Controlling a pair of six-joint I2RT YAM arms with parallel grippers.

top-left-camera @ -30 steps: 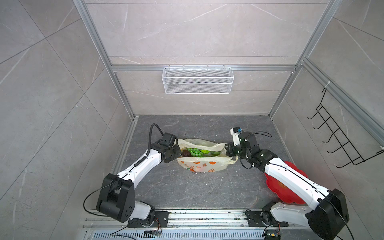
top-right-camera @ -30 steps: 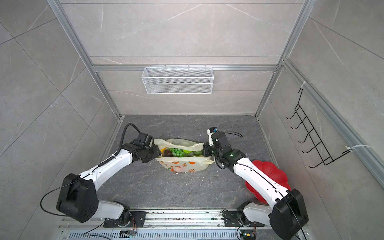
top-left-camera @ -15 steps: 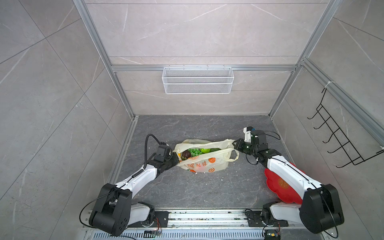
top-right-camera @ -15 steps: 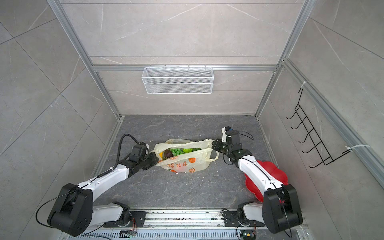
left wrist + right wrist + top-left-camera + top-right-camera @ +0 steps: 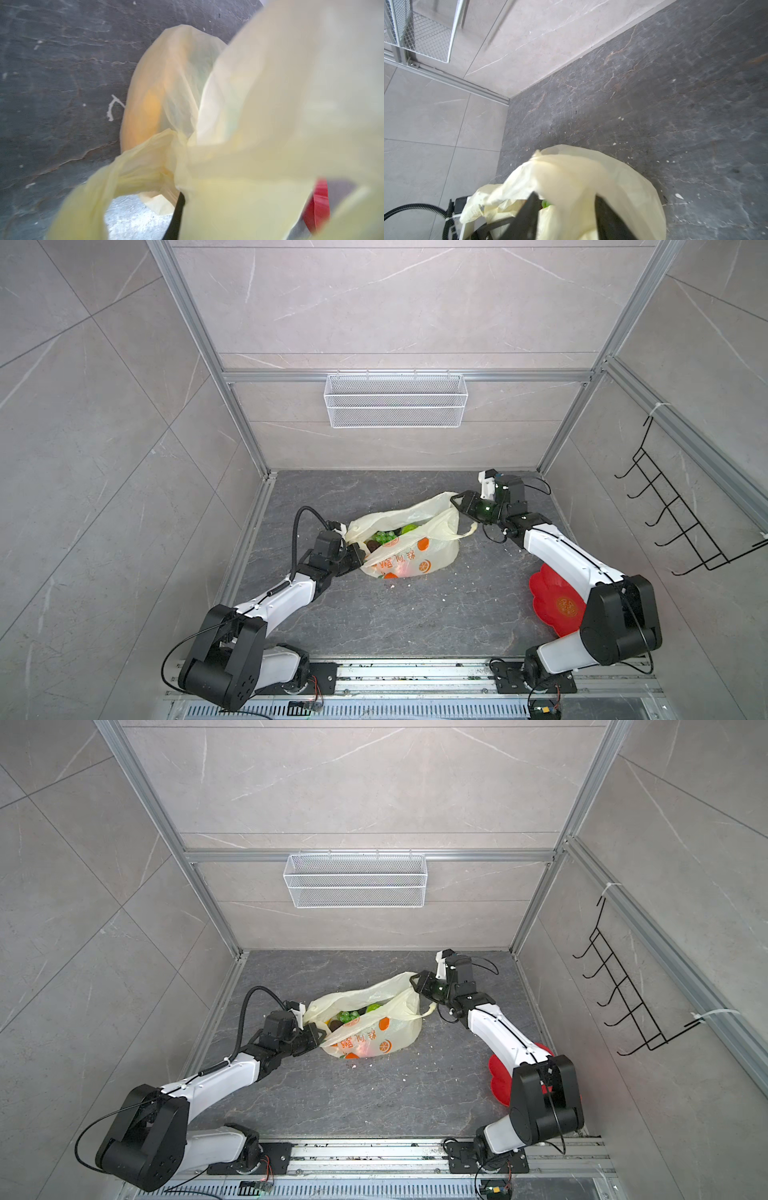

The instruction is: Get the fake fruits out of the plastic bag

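Observation:
The plastic bag (image 5: 432, 547) (image 5: 395, 1029), cream-yellow with orange prints, lies mid-floor with its mouth open. Inside show fake fruits: a green grape bunch (image 5: 382, 536) (image 5: 347, 1016), a green ball (image 5: 409, 528) and a dark avocado (image 5: 374, 546). My left gripper (image 5: 360, 560) (image 5: 318, 1038) is shut on the bag's near-left rim, which runs taut to it. In the left wrist view bag film (image 5: 259, 124) covers the left gripper (image 5: 180, 199). My right gripper (image 5: 457, 504) (image 5: 417, 982) (image 5: 566, 216) is open at the bag's far-right corner, film lying between its spread fingers (image 5: 527, 216).
A red flower-shaped plate (image 5: 557, 605) (image 5: 498, 1077) lies at the front right, partly under the right arm. A white wire basket (image 5: 395, 400) hangs on the back wall. A black hook rack (image 5: 673, 522) is on the right wall. White crumbs dot the dark floor.
The left gripper held the bag's rim and stayed at about the same spot. The right gripper moved to the back right with the bag's corner, then opened. The bag now lies stretched diagonally.

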